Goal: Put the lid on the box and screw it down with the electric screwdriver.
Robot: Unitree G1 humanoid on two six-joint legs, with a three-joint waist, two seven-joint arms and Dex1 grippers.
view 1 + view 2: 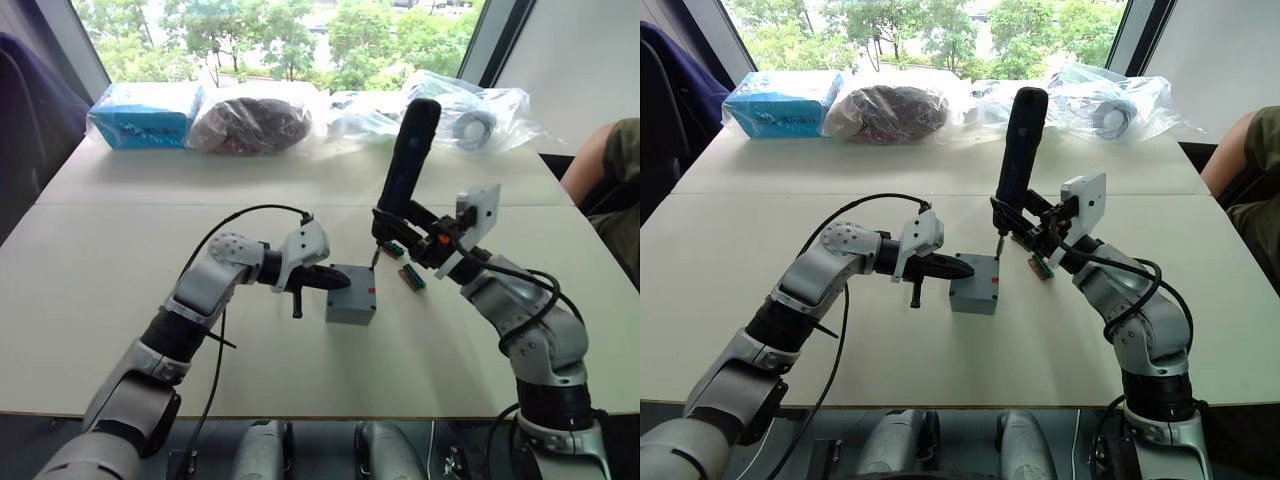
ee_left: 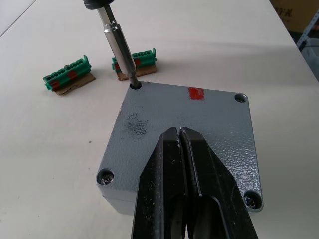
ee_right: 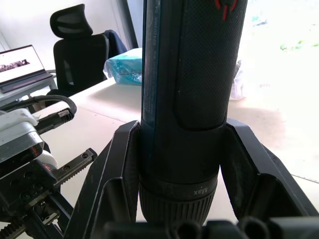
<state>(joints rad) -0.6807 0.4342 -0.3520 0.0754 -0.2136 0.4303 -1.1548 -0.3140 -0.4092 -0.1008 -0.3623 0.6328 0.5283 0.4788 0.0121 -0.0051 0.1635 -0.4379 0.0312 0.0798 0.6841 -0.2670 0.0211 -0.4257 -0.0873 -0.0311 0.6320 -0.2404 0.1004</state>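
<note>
At the centre of the head views, we see the lid (image 2: 184, 124) seated on the box (image 1: 350, 308). Our left end effector (image 2: 180, 144), fingers pressed together and empty, rests on the lid. Our right end effector (image 3: 179, 199) clamps the electric screwdriver (image 1: 405, 165), its bit in a corner hole. If the bit tilts, it may slip out; the box may shift on the surface (image 1: 120, 290).

An office or lab workroom. Beyond the upright electric screwdriver (image 1: 407, 160), a pale work table (image 1: 120, 290) runs to a large window (image 1: 280, 40) full of green trees. Past the tool in the right wrist view stand a black swivel chair (image 3: 79, 45) and an open laptop (image 3: 22, 67). Bagged supplies (image 1: 470, 115) and a blue packet (image 1: 145, 115) line the table's far edge.
</note>
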